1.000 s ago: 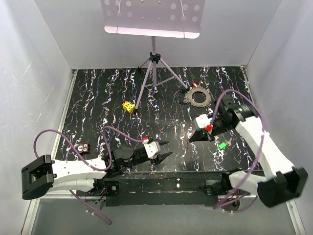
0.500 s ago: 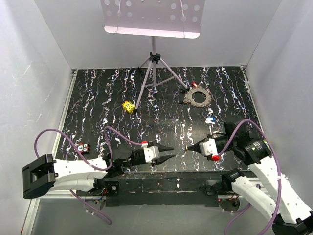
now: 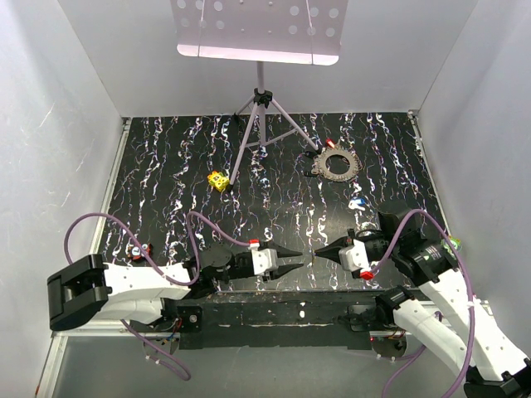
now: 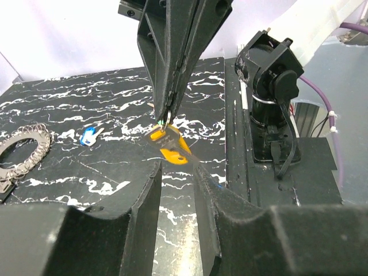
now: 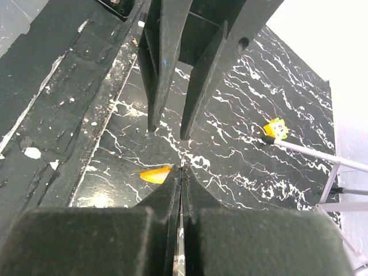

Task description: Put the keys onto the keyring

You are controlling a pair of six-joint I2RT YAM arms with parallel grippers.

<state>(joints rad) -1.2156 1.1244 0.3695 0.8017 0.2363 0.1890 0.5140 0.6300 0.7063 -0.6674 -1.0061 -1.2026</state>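
Right now I have both arms held well above the near part of the counter point(image 3: 182, 166), with their tips pointing at each other and nearly meeting. The right tool point(image 4: 167, 118) has its two fingers pressed flat together. It is clamped on the orange key point(image 4: 169, 146), which hangs at its very tip. From the left wrist I see the orange head just under the tip and the metal blade slanting down and away. From the right wrist only part of the orange head shows, poking out beside one finger.

The left tool point(image 4: 177, 169) has its fingers apart with a clear gap and nothing between them. The orange key is just ahead of that gap. I can't tell whether the blade touches a fingertip.

The keyring point(image 3: 338, 177) lies flat toward the far right of the counter, well apart from both tools. A red key point(image 3: 330, 143) sits just beyond it, at its far edge. A blue key point(image 3: 357, 201) lies on the counter between the keyring and my right arm.

A yellow cube point(image 3: 218, 180) rests left of centre, near one foot of the stand point(image 3: 260, 124), which is planted at the back.
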